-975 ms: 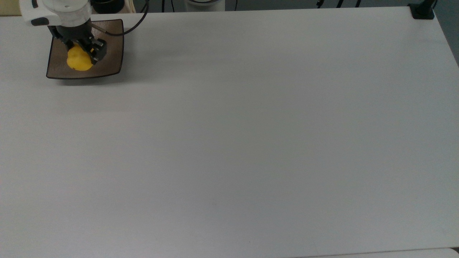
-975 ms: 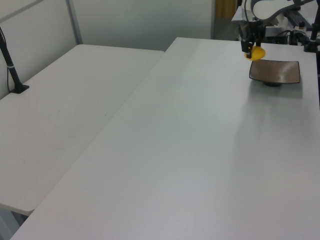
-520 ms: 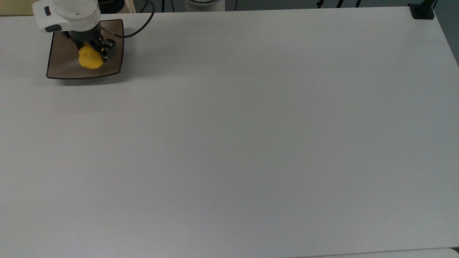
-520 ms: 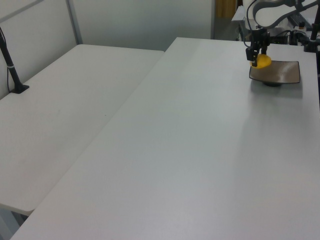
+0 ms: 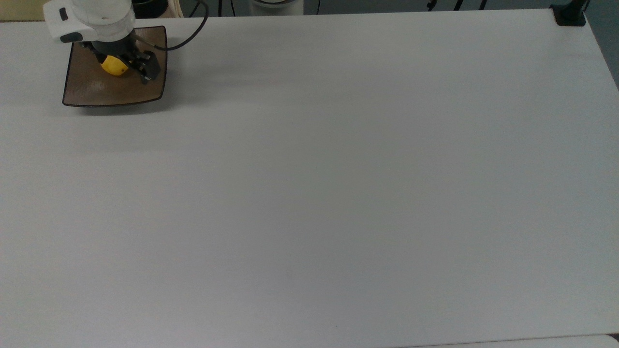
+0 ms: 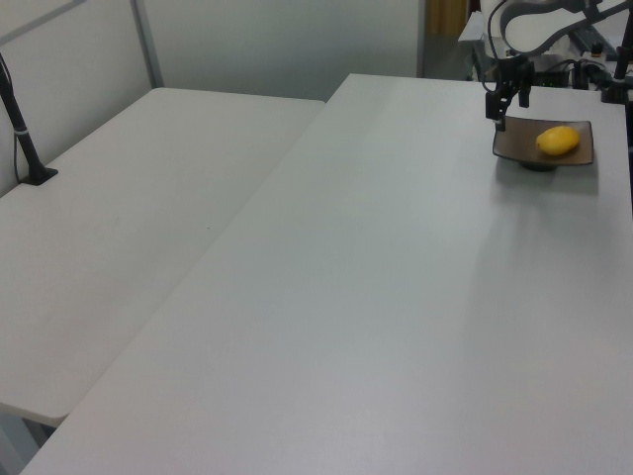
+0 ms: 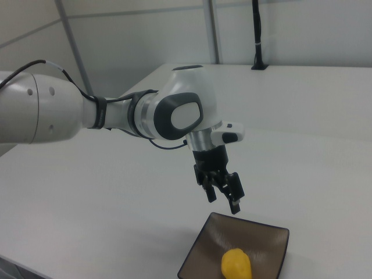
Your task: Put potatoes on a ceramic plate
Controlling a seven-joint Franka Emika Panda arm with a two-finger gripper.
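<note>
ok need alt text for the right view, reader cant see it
A yellow potato lies on a square brown ceramic plate near the right view's bottom edge. Above the plate's far corner hangs the white robot arm's black gripper, open and empty, apart from the potato. All around is bare white table.

Glossy brown ceramic plate (image 7: 261,238), smooth yellow potato (image 7: 236,263), matt white table (image 5: 338,193), glossy white plastic arm (image 7: 116,113)
</note>
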